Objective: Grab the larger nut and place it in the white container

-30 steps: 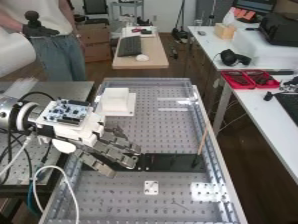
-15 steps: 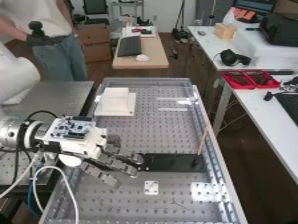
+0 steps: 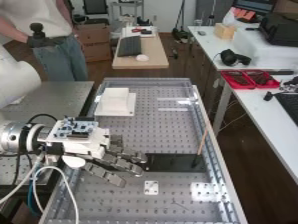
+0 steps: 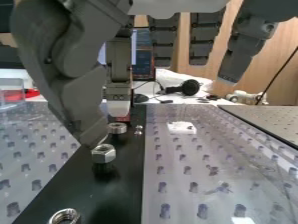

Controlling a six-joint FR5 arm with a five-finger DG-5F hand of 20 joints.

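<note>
The bar (image 3: 173, 162) lies on the perforated tabletop (image 3: 120, 200) and serves as the reference point. The hand (image 3: 120, 162) is low over one end of the bar, fingers extended and slightly spread; it is released and grasps nothing. The larger nut (image 4: 103, 154) stands on the bar, between the smaller nut (image 4: 64, 216) and the bearing (image 4: 117, 128), and apart from both. A fingertip is close to the larger nut; contact cannot be determined. Another fingertip is near the bearing. The white container (image 3: 116, 100) is on the tabletop, well apart from the bar, on its far side in the high view. A white plate (image 3: 151, 187) lies near the bar, on its opposite side. A thin stick (image 3: 202, 142) stands tilted at the bar's other end.
</note>
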